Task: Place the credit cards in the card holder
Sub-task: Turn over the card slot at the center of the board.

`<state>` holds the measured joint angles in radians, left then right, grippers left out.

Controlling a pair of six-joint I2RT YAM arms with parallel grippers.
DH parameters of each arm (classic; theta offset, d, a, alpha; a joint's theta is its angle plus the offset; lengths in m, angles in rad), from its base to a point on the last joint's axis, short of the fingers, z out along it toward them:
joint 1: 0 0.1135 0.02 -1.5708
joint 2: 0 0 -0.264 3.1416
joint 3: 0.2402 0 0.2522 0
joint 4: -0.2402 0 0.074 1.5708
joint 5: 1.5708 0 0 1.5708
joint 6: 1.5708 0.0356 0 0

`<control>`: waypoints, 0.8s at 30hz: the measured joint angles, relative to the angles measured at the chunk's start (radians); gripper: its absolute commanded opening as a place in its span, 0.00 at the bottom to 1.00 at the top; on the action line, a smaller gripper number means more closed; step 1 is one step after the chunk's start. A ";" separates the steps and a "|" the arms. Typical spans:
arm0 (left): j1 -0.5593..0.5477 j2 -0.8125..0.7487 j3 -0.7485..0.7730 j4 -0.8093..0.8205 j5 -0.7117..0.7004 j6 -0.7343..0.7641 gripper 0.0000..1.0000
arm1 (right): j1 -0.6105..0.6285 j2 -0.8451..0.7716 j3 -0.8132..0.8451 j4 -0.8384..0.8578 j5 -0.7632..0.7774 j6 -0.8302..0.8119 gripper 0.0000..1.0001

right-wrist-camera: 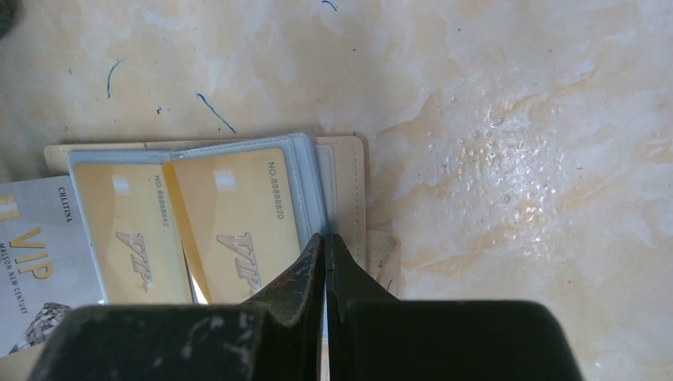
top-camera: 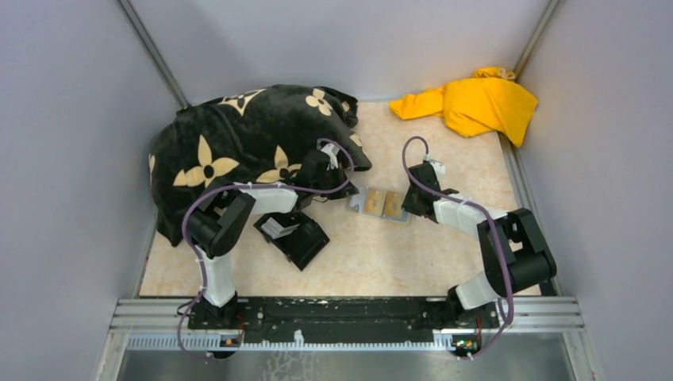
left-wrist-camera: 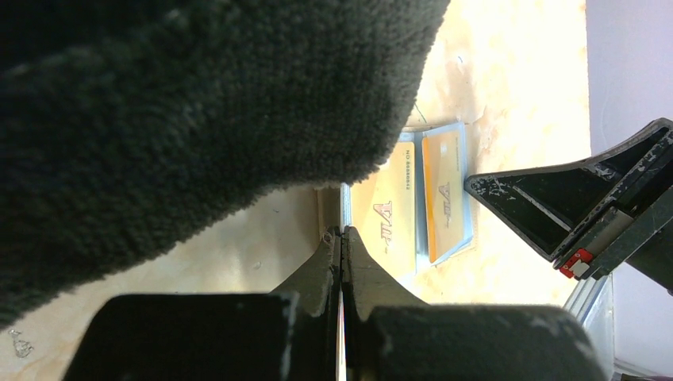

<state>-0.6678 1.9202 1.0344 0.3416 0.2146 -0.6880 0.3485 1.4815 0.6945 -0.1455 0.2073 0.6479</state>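
The tan card holder (top-camera: 381,217) (right-wrist-camera: 348,186) lies open on the marble table between both arms. Two gold credit cards (right-wrist-camera: 230,214) (right-wrist-camera: 127,230) (left-wrist-camera: 394,210) sit in its clear sleeves. A light blue card (right-wrist-camera: 36,254) marked VIP overlaps the holder's left near corner. My left gripper (top-camera: 347,195) (left-wrist-camera: 342,232) is shut, its tips at the holder's left far corner against a thin pale blue edge. I cannot tell whether that edge is pinched. My right gripper (top-camera: 407,208) (right-wrist-camera: 325,238) is shut, its tips on the holder's right edge beside the clasp tab.
A black blanket with gold flowers (top-camera: 238,143) (left-wrist-camera: 159,119) is heaped at the back left, close over the left gripper. A black box (top-camera: 294,234) sits under the left arm. A yellow cloth (top-camera: 476,99) lies in the back right corner. Grey walls enclose the table.
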 measured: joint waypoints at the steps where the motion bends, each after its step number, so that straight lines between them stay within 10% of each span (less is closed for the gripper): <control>1: 0.000 -0.002 0.000 -0.003 -0.001 0.000 0.00 | 0.000 0.000 0.000 0.000 0.000 0.000 0.00; 24: -0.011 -0.011 0.000 -0.014 -0.005 0.000 0.00 | 0.000 0.000 0.000 0.000 0.000 0.000 0.00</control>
<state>-0.6788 1.9091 1.0344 0.3275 0.2092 -0.6880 0.3485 1.4815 0.6945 -0.1452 0.2070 0.6479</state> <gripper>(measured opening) 0.006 0.005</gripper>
